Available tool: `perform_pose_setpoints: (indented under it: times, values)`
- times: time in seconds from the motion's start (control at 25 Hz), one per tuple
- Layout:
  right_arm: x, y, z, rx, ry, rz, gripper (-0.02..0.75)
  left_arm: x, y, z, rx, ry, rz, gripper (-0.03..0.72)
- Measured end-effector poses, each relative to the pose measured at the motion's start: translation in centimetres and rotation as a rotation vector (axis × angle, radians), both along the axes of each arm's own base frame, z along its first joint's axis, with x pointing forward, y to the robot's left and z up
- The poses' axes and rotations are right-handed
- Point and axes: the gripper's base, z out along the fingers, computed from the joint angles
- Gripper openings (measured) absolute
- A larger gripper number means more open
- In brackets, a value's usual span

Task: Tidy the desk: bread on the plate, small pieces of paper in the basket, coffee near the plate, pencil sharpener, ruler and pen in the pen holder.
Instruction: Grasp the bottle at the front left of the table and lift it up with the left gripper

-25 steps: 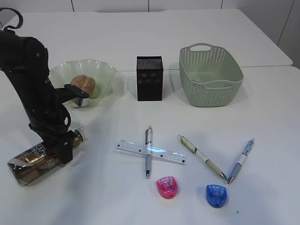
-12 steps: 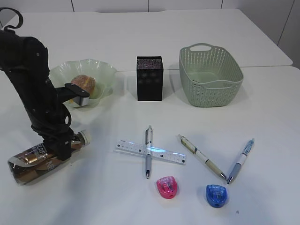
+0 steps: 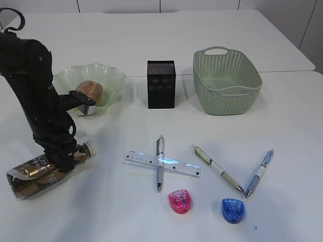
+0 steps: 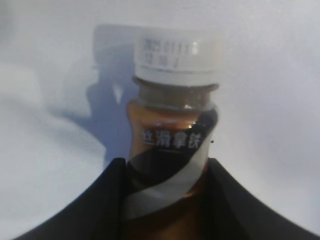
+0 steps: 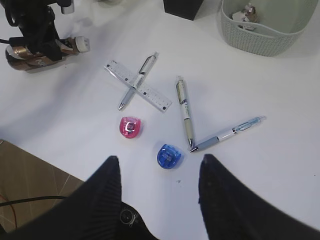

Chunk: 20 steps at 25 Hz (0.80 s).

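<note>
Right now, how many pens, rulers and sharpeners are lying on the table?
Pens: 3 — one across the ruler, one beige, one blue-tipped
Rulers: 1
Sharpeners: 2 — pink, blue
Total: 6

A clear plastic bottle of brown coffee [image 3: 38,169] with a white cap is laid on its side on the white desk, cap toward the middle. A round browned bread roll [image 3: 90,89] is seated in the pale green, wavy-rimmed plate [image 3: 113,75]. A black square pen holder [image 3: 161,84] stands upright beside a pale green woven basket [image 3: 227,96], in which small paper pieces [image 5: 247,11] are seen. A clear ruler [image 3: 176,166] is crossed by a grey pen [image 3: 160,164]. A beige pen [image 3: 217,169] and a blue-tipped pen [image 3: 259,172] meet at their tips. A pink sharpener [image 3: 180,200] and a blue sharpener [image 3: 233,209] lie nearest the front edge.
</note>
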Motion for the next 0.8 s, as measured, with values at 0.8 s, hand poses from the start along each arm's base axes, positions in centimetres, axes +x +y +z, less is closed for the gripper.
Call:
perform_pose_setpoints:
  times: [0.8]
  values:
    - [0.0, 0.0, 0.0, 0.006, 0.001, 0.002, 0.407, 0.0, 0.0, 1.7, -0.013, -0.048, 0.079, 0.314]
